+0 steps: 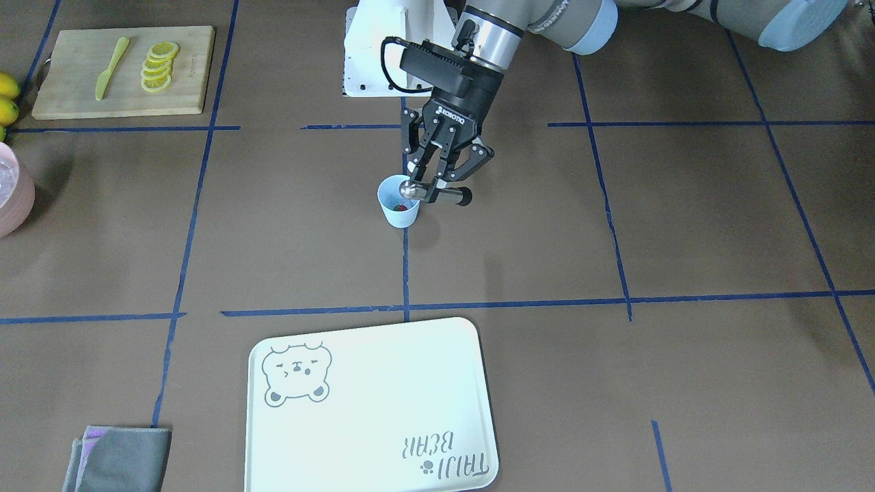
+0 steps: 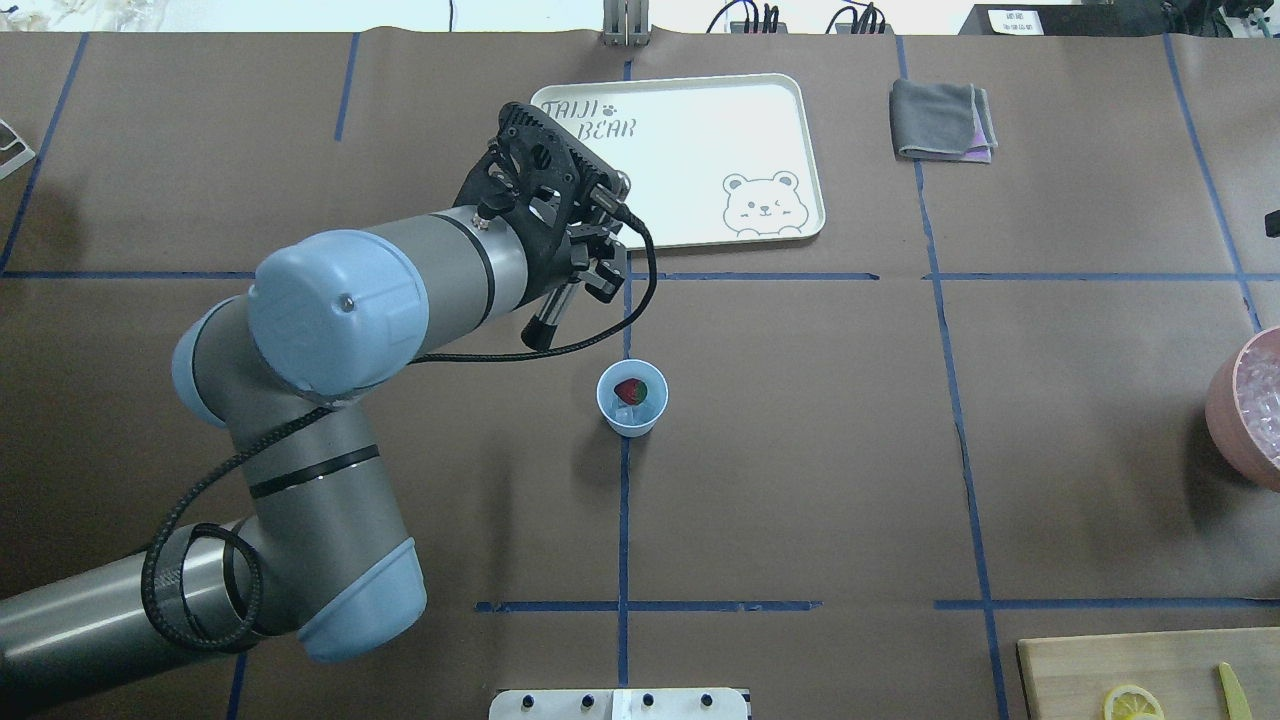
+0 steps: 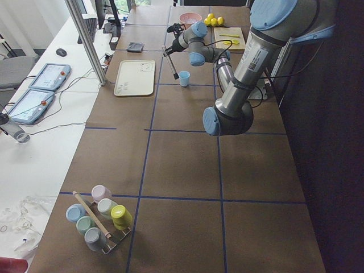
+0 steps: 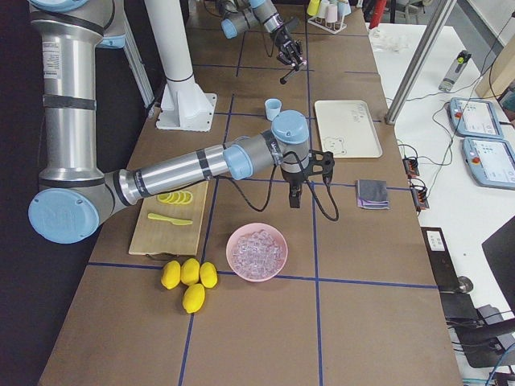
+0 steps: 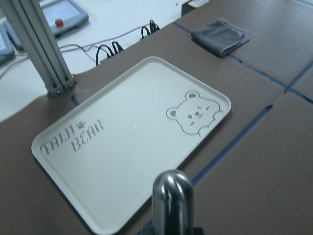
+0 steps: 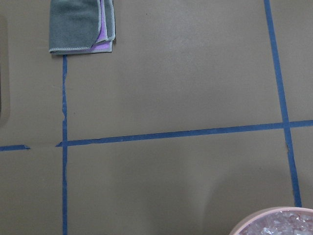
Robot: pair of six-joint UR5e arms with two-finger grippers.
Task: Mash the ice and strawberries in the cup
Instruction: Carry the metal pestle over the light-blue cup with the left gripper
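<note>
1. The overhead view looks inside the pale blue cup [image 2: 633, 428], mid-table: red strawberry [image 2: 630, 390] on clear ice [image 2: 634, 412]
2. Front view: left gripper [image 1: 429, 186] clamped on steel muddler [image 1: 450, 195]; right gripper [image 4: 295, 201], can't tell

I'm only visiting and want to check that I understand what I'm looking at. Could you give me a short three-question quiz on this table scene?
1. True or false: the cup holds a strawberry.
2. What does the left tool grip? A) a metal rod B) a green knife C) a grey cloth
3. Fill in: the lemon slices lie on the wooden ____.

Key: 1 true; 2 A; 3 cutting board.
</note>
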